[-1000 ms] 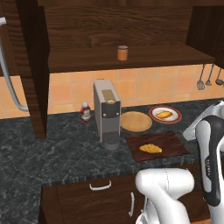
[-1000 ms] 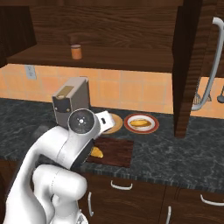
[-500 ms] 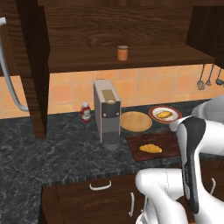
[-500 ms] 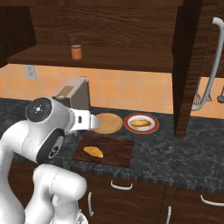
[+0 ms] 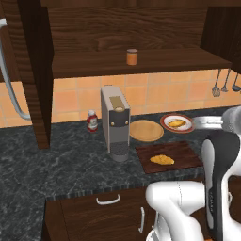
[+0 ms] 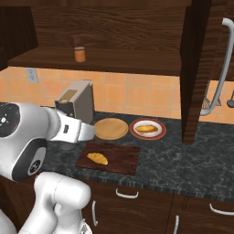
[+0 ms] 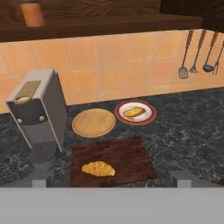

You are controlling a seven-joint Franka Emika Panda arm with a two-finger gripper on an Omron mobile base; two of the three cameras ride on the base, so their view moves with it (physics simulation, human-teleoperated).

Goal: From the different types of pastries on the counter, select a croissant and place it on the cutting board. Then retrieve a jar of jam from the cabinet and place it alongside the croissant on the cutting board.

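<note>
Jaws are spread wide and empty, the gripper [image 7: 112, 179] held back above the counter [image 5: 70, 164]. Nearest, the croissant [image 7: 99, 169] is already laid on the board [image 7: 131, 155], so the jar [image 5: 132, 57] is judged next. It is seen upright, alone on the cabinet [image 5: 141, 28] shelf; a level, centred reach should be made, with the sides squeezed below the lid.
</note>
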